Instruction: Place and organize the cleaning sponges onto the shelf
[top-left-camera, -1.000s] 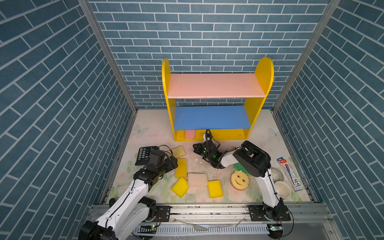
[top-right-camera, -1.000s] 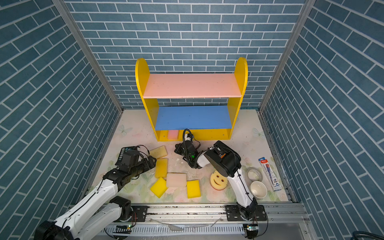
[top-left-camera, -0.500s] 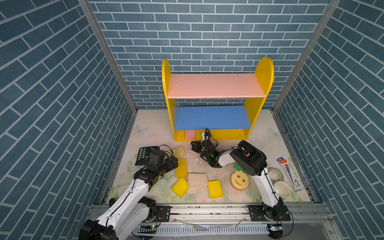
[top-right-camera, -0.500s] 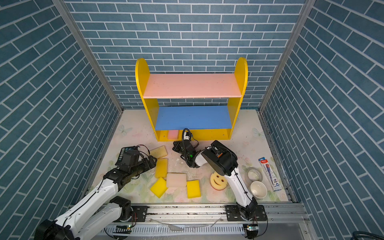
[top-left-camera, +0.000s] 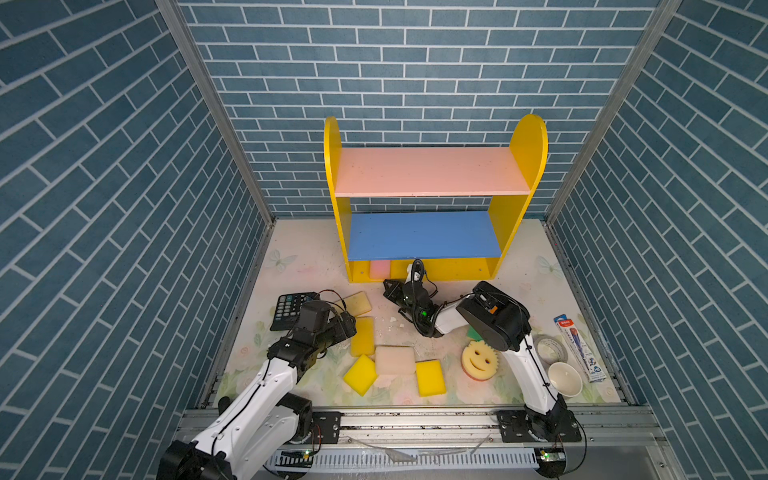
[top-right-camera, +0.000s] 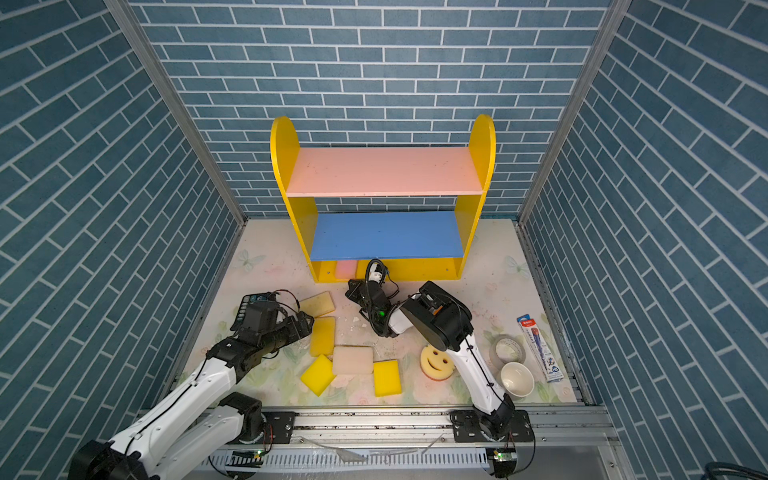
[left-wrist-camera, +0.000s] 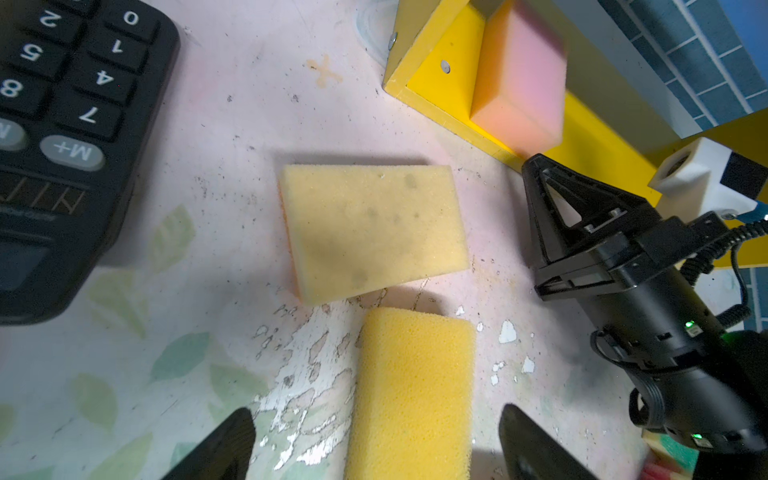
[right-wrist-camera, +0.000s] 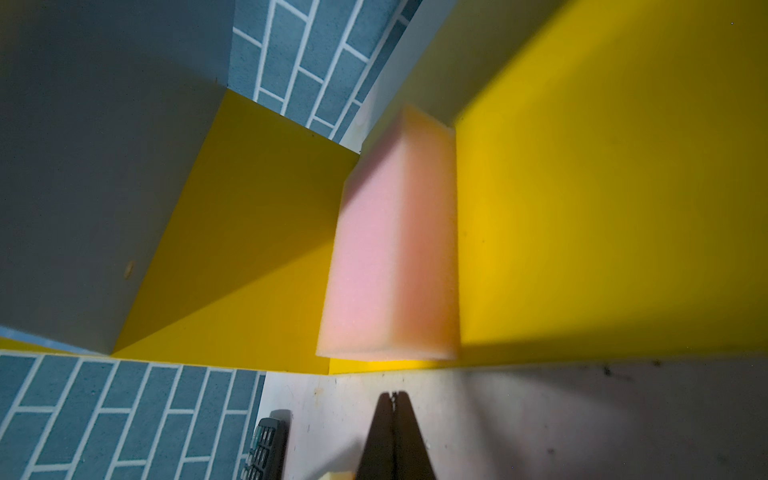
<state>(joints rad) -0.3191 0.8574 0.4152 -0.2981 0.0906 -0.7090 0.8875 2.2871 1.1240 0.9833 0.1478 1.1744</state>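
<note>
The shelf (top-left-camera: 517, 195) stands at the back, and a pink sponge (top-left-camera: 380, 269) (right-wrist-camera: 395, 249) stands upright on its yellow base. My right gripper (top-left-camera: 390, 286) (right-wrist-camera: 393, 395) is shut and empty, its tip on the floor just short of that sponge. My left gripper (top-left-camera: 347, 328) (left-wrist-camera: 376, 411) is open and straddles one end of an orange-yellow sponge (top-left-camera: 363, 336) (left-wrist-camera: 411, 395). A tan sponge (top-left-camera: 357, 303) (left-wrist-camera: 374, 228) lies just beyond it. Two yellow sponges (top-left-camera: 360, 374) (top-left-camera: 431, 377), a whitish sponge (top-left-camera: 395, 359) and a smiley sponge (top-left-camera: 480, 360) lie near the front. A green sponge (top-left-camera: 471, 332) peeks from under the right arm.
A black calculator (top-left-camera: 289, 309) (left-wrist-camera: 62, 124) lies left of my left gripper. At the right front sit a tape roll (top-left-camera: 550, 349), a white cup (top-left-camera: 565, 379) and a packaged tube (top-left-camera: 577, 347). Brick walls close three sides.
My right arm has shifted a little left and toward the shelf's base, its gripper staying shut. The left arm and the sponges have not moved.
</note>
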